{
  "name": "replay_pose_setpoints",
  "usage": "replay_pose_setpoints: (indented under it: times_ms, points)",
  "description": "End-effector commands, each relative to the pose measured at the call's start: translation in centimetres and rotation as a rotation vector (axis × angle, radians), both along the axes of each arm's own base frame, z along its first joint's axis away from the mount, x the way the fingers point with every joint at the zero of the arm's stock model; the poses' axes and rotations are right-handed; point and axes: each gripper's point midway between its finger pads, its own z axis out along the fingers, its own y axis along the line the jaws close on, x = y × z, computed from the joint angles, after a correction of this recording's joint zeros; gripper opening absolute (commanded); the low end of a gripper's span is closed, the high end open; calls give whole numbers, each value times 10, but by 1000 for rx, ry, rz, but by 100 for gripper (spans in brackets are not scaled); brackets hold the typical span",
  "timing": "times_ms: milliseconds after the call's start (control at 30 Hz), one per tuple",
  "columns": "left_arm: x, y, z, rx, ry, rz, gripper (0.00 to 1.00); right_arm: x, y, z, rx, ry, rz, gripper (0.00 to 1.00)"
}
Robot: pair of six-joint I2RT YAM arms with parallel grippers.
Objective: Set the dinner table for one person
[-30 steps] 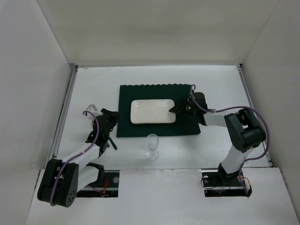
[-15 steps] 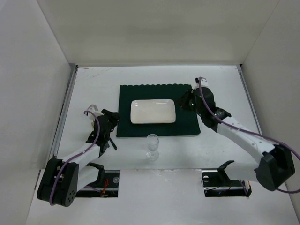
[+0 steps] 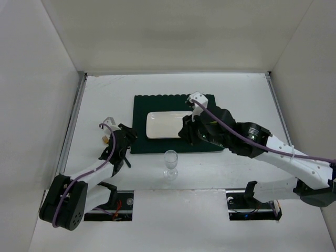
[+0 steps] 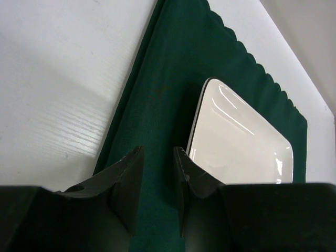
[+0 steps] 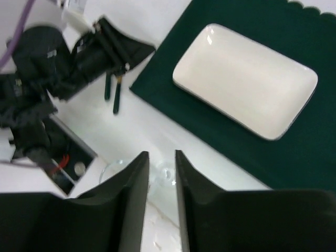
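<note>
On the white dinner table (image 3: 105, 94) lies a dark green scallop-edged placemat (image 3: 140, 107) with a white rectangular plate (image 3: 165, 125) on it. A clear wine glass (image 3: 170, 164) stands upright in front of the mat. My right gripper (image 3: 185, 134) hangs over the plate's near right corner. It is open by a narrow gap (image 5: 161, 155) and holds nothing. The glass (image 5: 164, 176) shows blurred far below that gap. My left gripper (image 3: 126, 138) sits at the mat's left edge, narrowly open (image 4: 157, 152) over the green cloth (image 4: 157, 94), beside the plate (image 4: 236, 136).
White walls close in the table on the left, back and right. A metal rail (image 3: 73, 121) runs along the left edge. The arms' base mounts (image 3: 118, 202) (image 3: 252, 206) sit at the near edge. The right arm's forearm (image 3: 283, 152) stretches across the right front of the table.
My right arm has lifted off the plate's right end, gone back, then swung left and forward over the plate's near right corner. The left gripper has crept slightly right toward the mat.
</note>
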Motion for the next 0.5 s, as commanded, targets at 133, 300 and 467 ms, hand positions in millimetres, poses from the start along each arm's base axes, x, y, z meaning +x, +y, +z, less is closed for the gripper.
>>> replay_pose_setpoints:
  times_ms: [133, 300, 467]
  points:
    - [5, 6, 39, -3, -137, 35, 35, -32, 8, -18, -293, 16, 127, 40]
    - [3, 10, 46, -4, -161, 47, 38, -36, 18, -34, -385, 21, 171, 42]
    - [1, 11, 46, -5, -161, 51, 39, -38, 22, -44, -423, 32, 186, 41]
